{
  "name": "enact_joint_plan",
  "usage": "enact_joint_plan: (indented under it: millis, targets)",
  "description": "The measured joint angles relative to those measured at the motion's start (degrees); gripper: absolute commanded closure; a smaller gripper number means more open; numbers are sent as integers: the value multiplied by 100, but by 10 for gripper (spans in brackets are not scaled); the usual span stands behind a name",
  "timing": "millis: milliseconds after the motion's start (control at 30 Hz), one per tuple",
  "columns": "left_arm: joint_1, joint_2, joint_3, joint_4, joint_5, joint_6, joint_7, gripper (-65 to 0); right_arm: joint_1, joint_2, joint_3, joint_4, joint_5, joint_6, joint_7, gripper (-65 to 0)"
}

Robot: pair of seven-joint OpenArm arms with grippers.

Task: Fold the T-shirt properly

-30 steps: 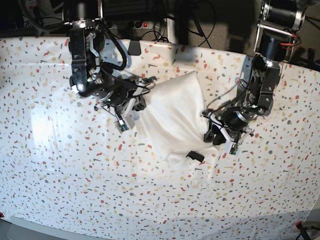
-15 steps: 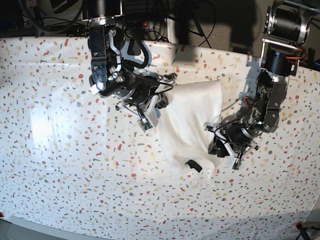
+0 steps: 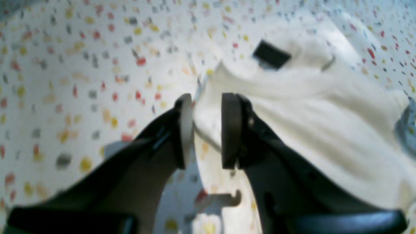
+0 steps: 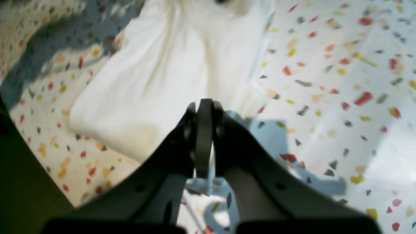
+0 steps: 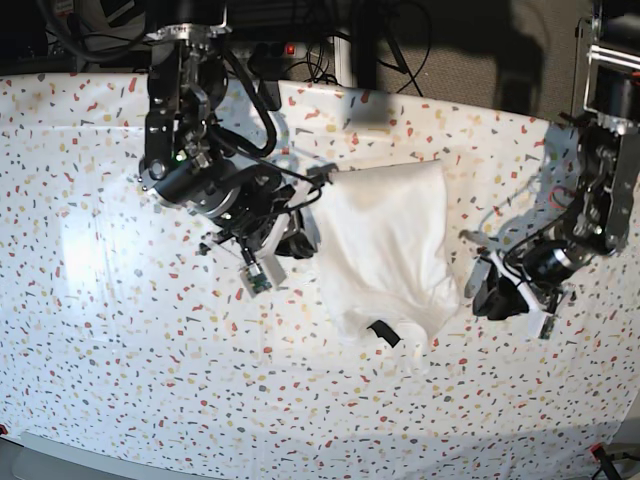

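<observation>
The white T-shirt point(image 5: 385, 240) lies in the middle of the table as a folded bundle, plain side up, with its black tag point(image 5: 386, 333) at the near end. No print shows. My left gripper point(image 5: 480, 290) is just right of the shirt's lower right corner, off the cloth. In the left wrist view it point(image 3: 208, 97) is slightly open, with the shirt point(image 3: 325, 107) and tag point(image 3: 271, 54) just beyond its tips. My right gripper point(image 5: 295, 240) is at the shirt's left edge. In the right wrist view it point(image 4: 204, 104) is shut and empty, the shirt point(image 4: 156, 81) ahead of it.
The table is covered by a white cloth with coloured speckles point(image 5: 150, 350). Cables and dark equipment point(image 5: 320, 40) run along the far edge. The table's near edge point(image 5: 300, 465) is at the bottom of the base view.
My left gripper let go of the shirt's lower right part and drew back to the right. My right arm pulled back left and up off the shirt. The shirt stayed in place.
</observation>
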Motion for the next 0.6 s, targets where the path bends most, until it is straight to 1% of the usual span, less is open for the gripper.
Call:
enact_joint_plan:
  millis: [67,233,300,433,600]
  targets:
    - [490,-15,-407,334,-188,-20,-68,-136,-101,0,275,103,295,0,7,0]
    - [1609,-17,-1541,1432,-350,-2,-195,-136,-535,-2,1010,372,391,-2,-20,0]
    - [2076,-22,-1926,1801,-361,4,-208,-136,-756,-2,1276,553,584,-2,-17,0]
    - [2944,-13,-2457,2192,-341,-22,-164,-136,-1307,-2,1692,960,662,-2,-66,0]
    - [3941,-4,-2914,2277,-374,7,-267,-136,-2116,-15,2162,1397,693,-2,-92,0]
